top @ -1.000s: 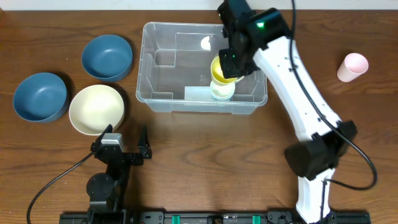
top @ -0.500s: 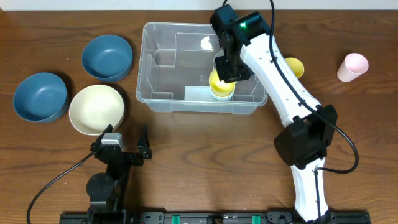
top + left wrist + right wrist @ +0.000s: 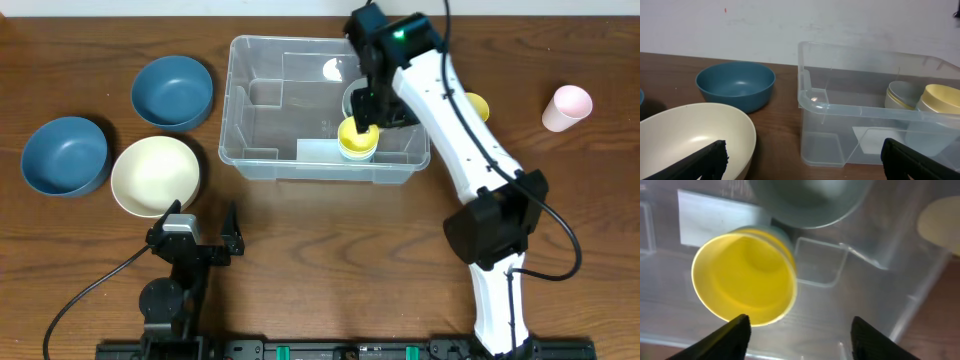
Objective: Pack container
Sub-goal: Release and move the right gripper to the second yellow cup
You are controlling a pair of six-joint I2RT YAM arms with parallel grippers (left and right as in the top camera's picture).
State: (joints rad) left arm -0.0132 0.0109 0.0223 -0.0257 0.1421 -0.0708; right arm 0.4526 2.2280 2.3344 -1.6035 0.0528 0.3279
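The right gripper (image 3: 801, 342) hung above the container (image 3: 232, 100), its fingers spread wide and closed on nothing. Just beyond them stood a yellow cup (image 3: 745, 277), mouth up, nested in a paler cup near the front wall, with a grey-green cup (image 3: 810, 200) touching it from behind. To my eye the step in hand was the stowing of that yellow cup, and it looked as good as done, since the cup stood free of the fingers. The clear bin sat mid-bench. Another yellow piece (image 3: 474, 105) lay just outside its right wall and a pink cup (image 3: 568, 107) well off to the right. Two blue bowls (image 3: 172, 90) and a cream bowl (image 3: 155, 175) waited on the left, near the left gripper (image 3: 805, 167), which also stood wide and empty. Next would call for a reach for the nearest loose piece
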